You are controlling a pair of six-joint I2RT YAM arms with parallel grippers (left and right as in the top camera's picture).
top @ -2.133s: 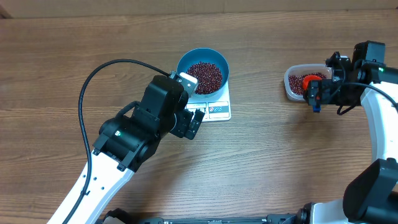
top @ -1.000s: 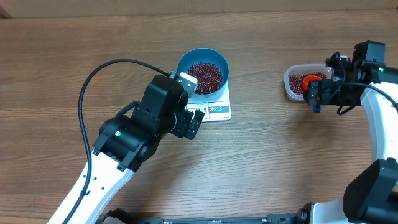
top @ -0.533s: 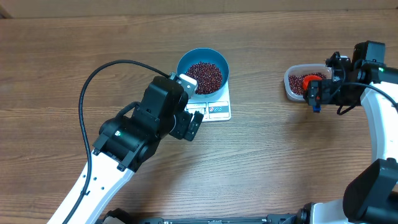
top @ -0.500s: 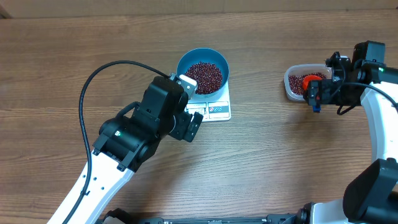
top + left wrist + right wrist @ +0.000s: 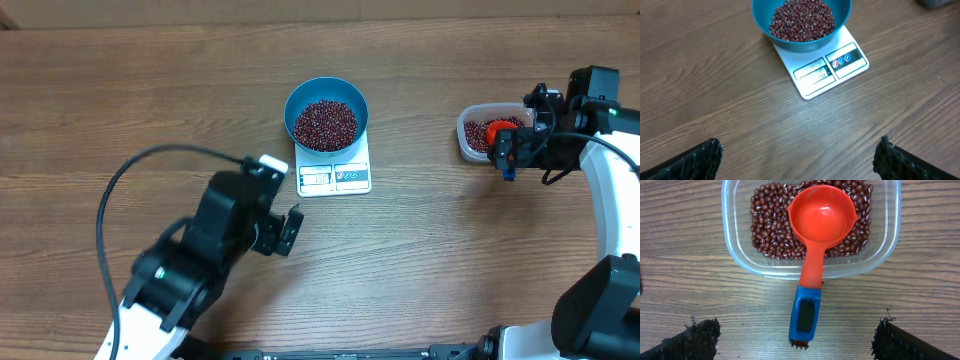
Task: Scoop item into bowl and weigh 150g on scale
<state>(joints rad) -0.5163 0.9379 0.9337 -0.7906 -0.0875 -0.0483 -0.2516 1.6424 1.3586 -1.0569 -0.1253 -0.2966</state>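
Overhead shows L claw [image 5: 288, 232] wide open & empty, bowl [image 5: 289, 110] of beans [image 5: 325, 124] on scale [image 5: 335, 177] just ahead of it, R claw [image 5: 799, 341] wide open above scoop [image 5: 820, 217] handle by tub [image 5: 735, 245], so a clumsy grab could spill beans & spoil the weight.

The left arm [image 5: 200, 262] has a white link and a black, blocky wrist, with a small white block [image 5: 270, 164] at 1 o'clock of the wrist. A black cable [image 5: 165, 148] makes a loop over it. The right arm [image 5: 612, 190] is also white, with black joints and thin black wires [image 5: 549, 179]. The fingers [image 5: 692, 162] are black and rough.
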